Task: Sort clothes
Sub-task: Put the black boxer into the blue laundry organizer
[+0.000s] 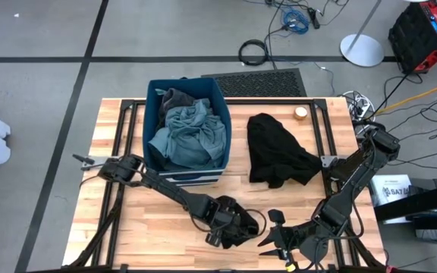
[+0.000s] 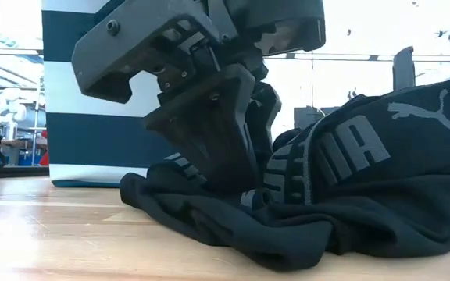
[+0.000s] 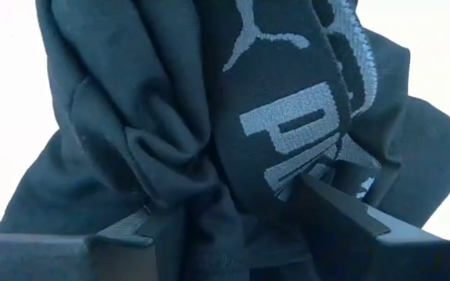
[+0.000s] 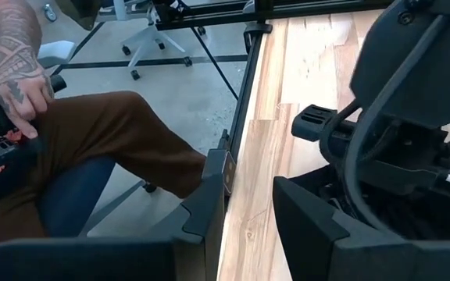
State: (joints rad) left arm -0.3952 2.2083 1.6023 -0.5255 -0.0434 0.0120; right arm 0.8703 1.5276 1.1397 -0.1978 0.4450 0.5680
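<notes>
A small black garment with a grey-lettered elastic waistband (image 2: pixel 350 187) lies crumpled at the near edge of the light wooden slatted table (image 1: pixel 112 227); it is too bunched to show a clear long axis, though in the low view its waistband runs upward to the right. The left gripper (image 1: pixel 232 231) presses down into it, fingers (image 3: pixel 342 211) partly open with folds of cloth bunched between them — holding the fabric, as the left wrist view shows. The right gripper (image 1: pixel 279 241) waits just beside it at the table's near edge, its fingers a narrow gap apart and holding nothing. A second, larger black garment (image 1: pixel 278 152) lies spread on the table's far right part, its length running from the far edge toward the near one. The tall navy-blue rectangular bin (image 1: pixel 152 114) stands on the far left part, holding a grey-green garment (image 1: pixel 192 136) and a dark grey one (image 1: pixel 174 97) — four garments in view, two on the wood and two in the bin. A small round pale object (image 1: pixel 300 112) sits near the far edge. Beyond the table lies a grey floor with black lines and cables; a seated person in brown trousers (image 4: pixel 108 144) shows in the right wrist view.
</notes>
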